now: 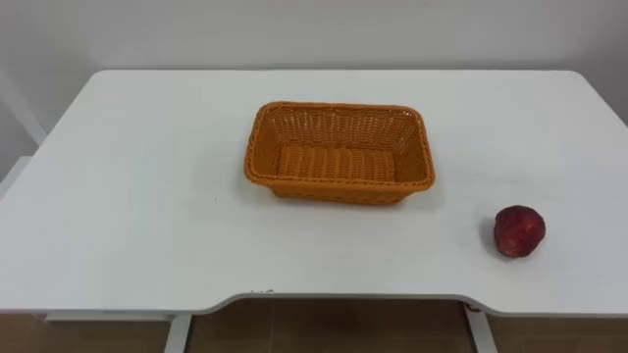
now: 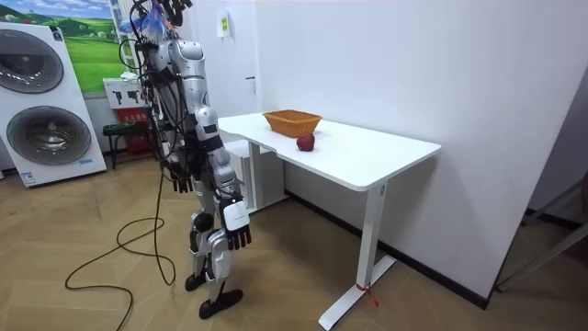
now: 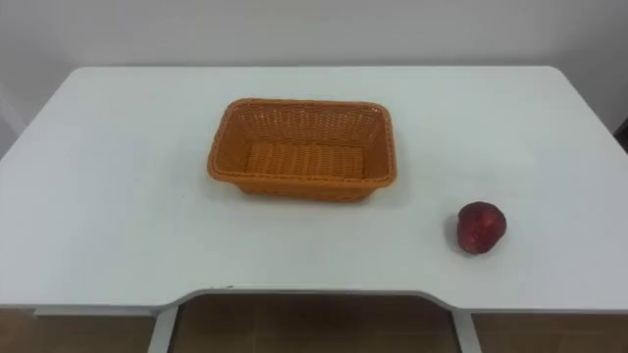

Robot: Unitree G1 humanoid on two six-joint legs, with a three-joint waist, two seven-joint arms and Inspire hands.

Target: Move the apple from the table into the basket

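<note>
1. A white table (image 1: 128, 196) stands against a plain pale wall. Its near edge curves inward at the middle.
2. An orange woven basket (image 1: 339, 127) sits around the middle of the table, a little toward the back. It is rectangular, stands upright with its open side up, and has nothing in it.
3. A dark red apple (image 1: 518, 231) rests on the bare table top, to the right of the basket and closer to the near edge. It is well apart from the basket and touches nothing but the table.
4. In the room view, the robot stands on a wooden floor at the table's curved edge, a short way back from it. Its body faces the table and both arms hang down at its sides.
5. The right hand (image 2: 237, 235) hangs low beside the leg, on the side nearer the room camera. Its fingers are loose, point downward and hold nothing.
6. The left hand (image 2: 181, 175) hangs at about hip height on the far side of the body. Its fingers are likewise relaxed and empty.
7. Both hands are well away from the apple and the basket.
8. Behind the robot, at the room view's left, a white washing machine (image 2: 50, 133) with a round door stands against the wall.
</note>
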